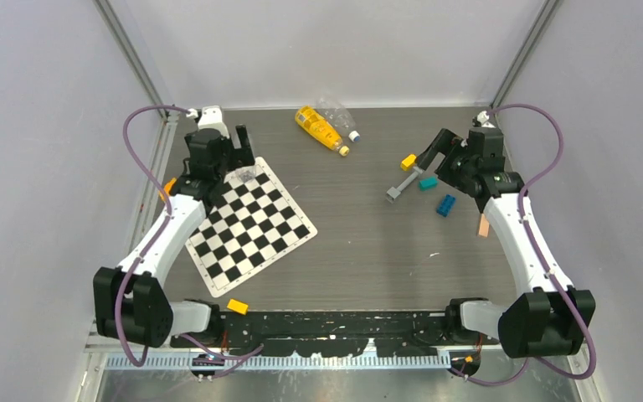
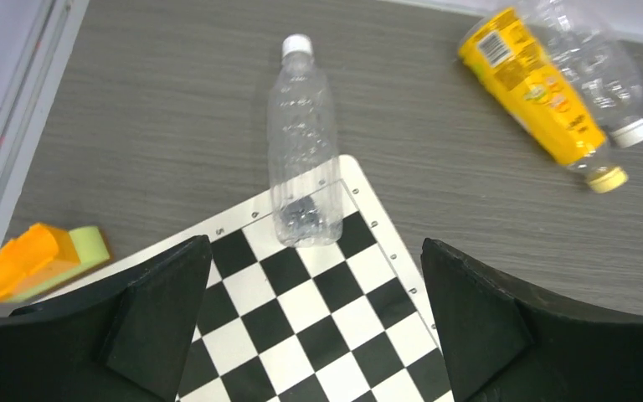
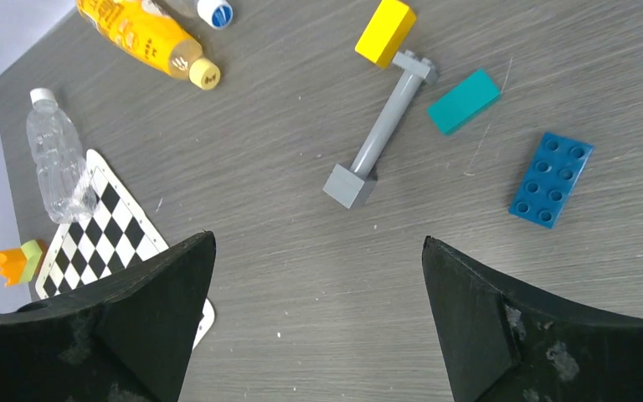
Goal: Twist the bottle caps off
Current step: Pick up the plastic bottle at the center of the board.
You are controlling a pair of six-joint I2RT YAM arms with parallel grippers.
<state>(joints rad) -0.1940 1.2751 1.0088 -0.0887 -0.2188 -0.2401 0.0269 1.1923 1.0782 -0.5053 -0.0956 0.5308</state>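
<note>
Left wrist view, clear bottle [image 2: 304,151] partly on checkerboard [image 2: 318,335], left fingers [image 2: 134,335] wide, right fingers [image 3: 134,335] wide near blocks [image 3: 550,179]

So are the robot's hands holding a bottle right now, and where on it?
No, nothing is held. The left gripper and the right gripper are both open and empty. The nearest clear bottle and the yellow bottle lie untouched.

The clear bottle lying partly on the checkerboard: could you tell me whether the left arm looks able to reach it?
Probably yes: the left pincer hovers open well above the clear bottle, which lies flat, base on the checkerboard, with nothing across it.
</note>
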